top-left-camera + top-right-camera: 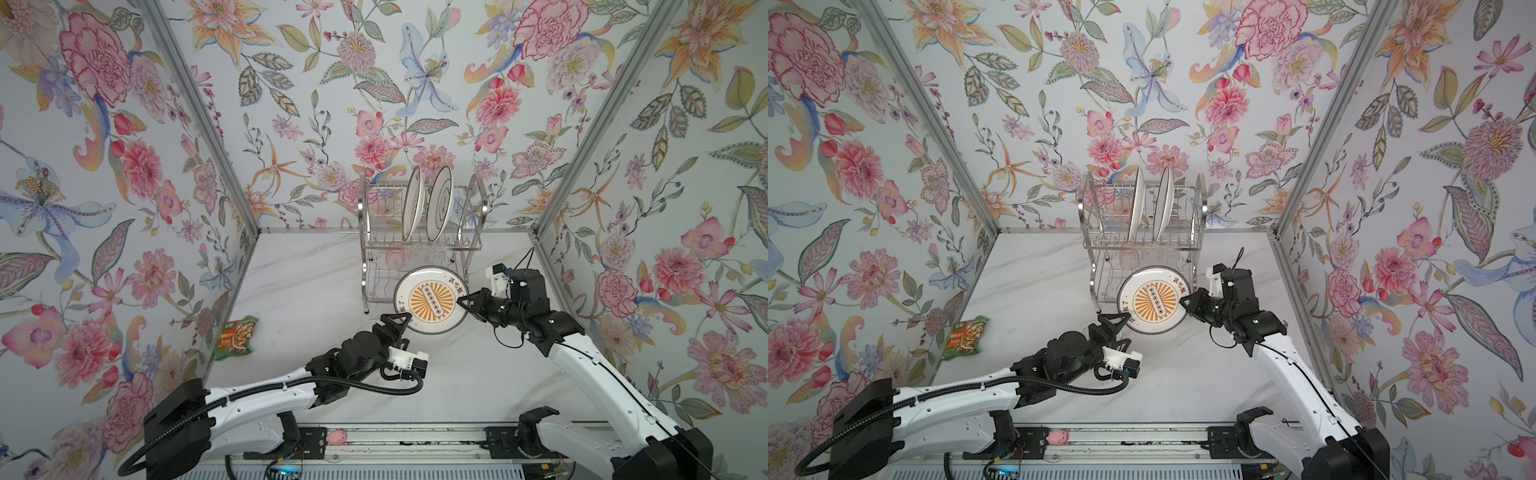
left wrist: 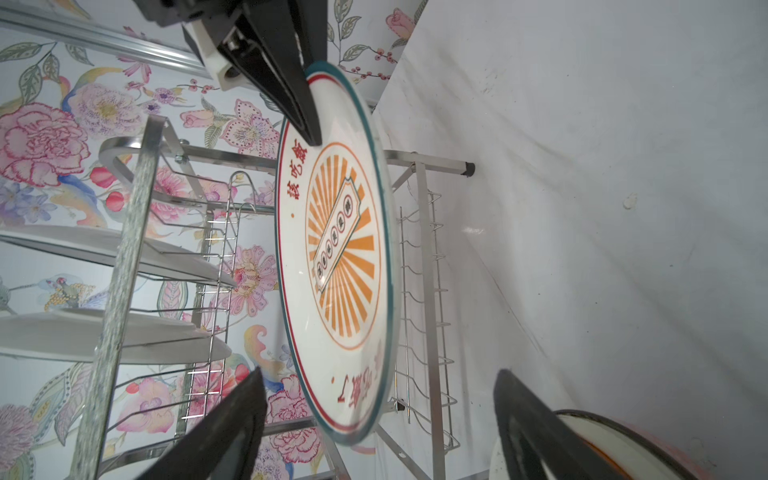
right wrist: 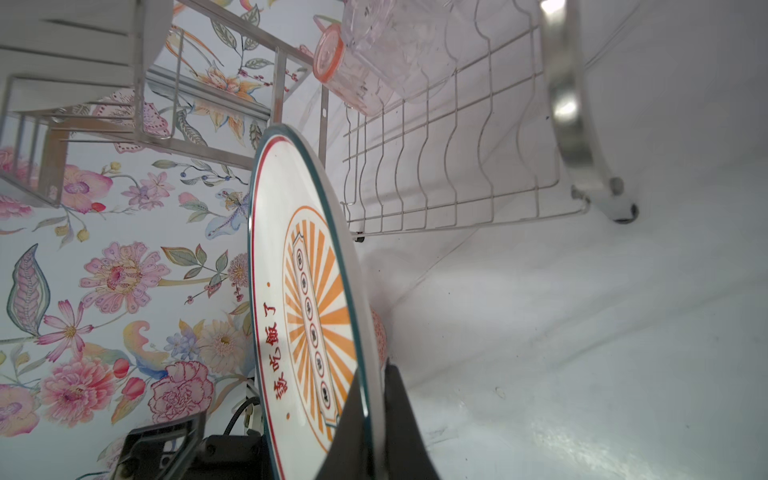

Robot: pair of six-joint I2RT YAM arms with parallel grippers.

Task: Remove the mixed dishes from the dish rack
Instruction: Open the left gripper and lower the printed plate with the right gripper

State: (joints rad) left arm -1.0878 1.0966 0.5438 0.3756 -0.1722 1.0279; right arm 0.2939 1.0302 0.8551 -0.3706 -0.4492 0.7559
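Right wrist view shows the right fingers [image 3: 403,424] closed tight on the rim of one sunburst plate [image 3: 307,316], one finger on its printed face and one behind it. In both top views that plate [image 1: 432,301] [image 1: 1154,301] hangs on edge, tilted, with its orange rays facing the front. It sits just before the lower tier of the dish rack [image 1: 362,208], with the right fingers [image 1: 469,302] pinching its right edge. I cannot tell whether its lowest edge touches the table [image 1: 291,270]. The left fingers [image 1: 395,320] sit at the plate's lower left edge. In the left wrist view these two fingers [image 2: 224,432] stand wide apart and grip nothing, with the plate's [image 2: 340,257] rim in the gap between them, while the right fingers [image 2: 291,83] clamp its far rim. Plates number three in all: the held one, plus two upright plates [image 1: 413,203] [image 1: 440,203] standing side by side in slots on the rack's upper tier. Two tumblers stand upside down on the lower wire shelf in the right wrist view, a pink-based tumbler [image 3: 353,79] and, touching it, a clear tumbler [image 3: 415,37]. One bowl [image 2: 615,444] with a dark rim and an orange side shows in the left wrist view, resting on the table just beside a left finger. One green-orange food packet [image 1: 237,336] lies flat on the table, well to the left of the rack.
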